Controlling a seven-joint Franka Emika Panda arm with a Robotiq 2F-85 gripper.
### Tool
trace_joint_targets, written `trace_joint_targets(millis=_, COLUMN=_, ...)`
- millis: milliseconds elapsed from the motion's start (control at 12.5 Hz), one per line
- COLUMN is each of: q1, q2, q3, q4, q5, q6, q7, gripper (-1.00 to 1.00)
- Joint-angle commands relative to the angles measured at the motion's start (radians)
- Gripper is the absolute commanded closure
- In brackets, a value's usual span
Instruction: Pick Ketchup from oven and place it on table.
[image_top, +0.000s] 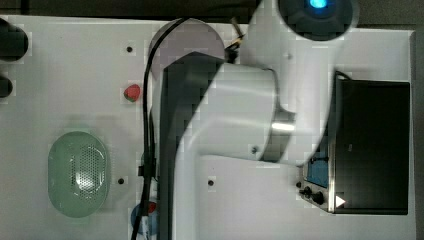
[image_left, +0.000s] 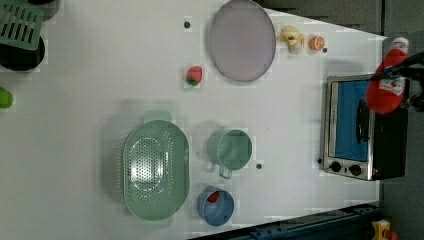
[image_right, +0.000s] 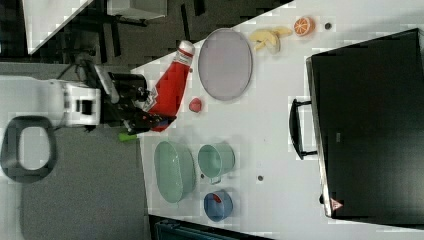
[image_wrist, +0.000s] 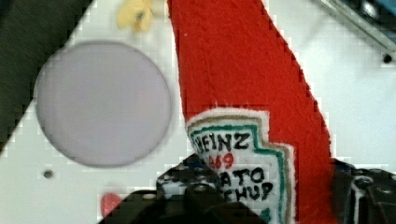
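The table (image_left: 100, 75) was a wide white surface with a few small dark holes. At the left view's right edge stood the oven (image_left: 362, 131), its black top facing up, its blue glass door shut and its knobs at one end. The robot arm (image_top: 225, 115) stretched across the middle of the top view, covering much of the table.

A green colander (image_left: 156, 170) lay near the middle of the left view, with a grey plate (image_left: 242, 40) well apart from it, a green mug (image_left: 230, 149) just beside it and a blue bowl (image_left: 216, 206) near the mug.

The ketchup (image_right: 172, 90) was held in the air, clear of the oven and above the table. The gripper (image_right: 145, 107) had its fingers clamped on the bottle's lower body, the white cap pointing away.

A small strawberry (image_left: 194, 75) lay on the table near the plate.
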Motion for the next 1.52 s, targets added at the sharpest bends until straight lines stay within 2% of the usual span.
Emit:
trace_joint_targets(millis=80, q1=-0.005, q2=-0.030, q3=0.024, q4=-0.083, q5=-0.038, q6=0.081, q7=0.027, gripper=-0.24)
trace_joint_targets(millis=240, q1=-0.005, q2=-0.029, q3=0.026, q4=-0.181, q5=-0.064, q6=0.204, q7=0.027, gripper=-0.24)
trace_joint_targets(millis=400, q1=-0.004, q2=-0.021, q3=0.027, q4=-0.355, q5=-0.064, q6=0.339, q7=0.027, gripper=-0.24)
trace_joint_targets(millis=560, q1=-0.004, q2=0.004, q3=0.027, q4=-0.472, q5=-0.064, q6=0.457, q7=0.027, gripper=-0.24)
trace_joint_targets(millis=800, q1=0.001, q2=0.071, q3=0.028, q4=-0.540, q5=-0.064, q6=0.620, q7=0.027, gripper=-0.24)
trace_joint_targets(millis=1040, q1=0.007, q2=0.174, q3=0.041, q4=-0.540, q5=-0.062, q6=0.725, q7=0.027, gripper=-0.25)
trace_joint_targets(millis=1120, q1=0.008, q2=0.177, q3=0.048, q4=-0.537, q5=-0.060, q6=0.749, q7=0.027, gripper=-0.76)
trace_joint_targets(millis=1200, q1=0.008, q2=0.163, q3=0.049, q4=-0.533, q5=-0.060, q6=0.750, q7=0.027, gripper=-1.00)
trace_joint_targets(millis=1520, q1=0.007, q2=0.041, q3=0.048, q4=-0.490, q5=-0.060, q6=0.635, q7=0.037, gripper=-1.00)
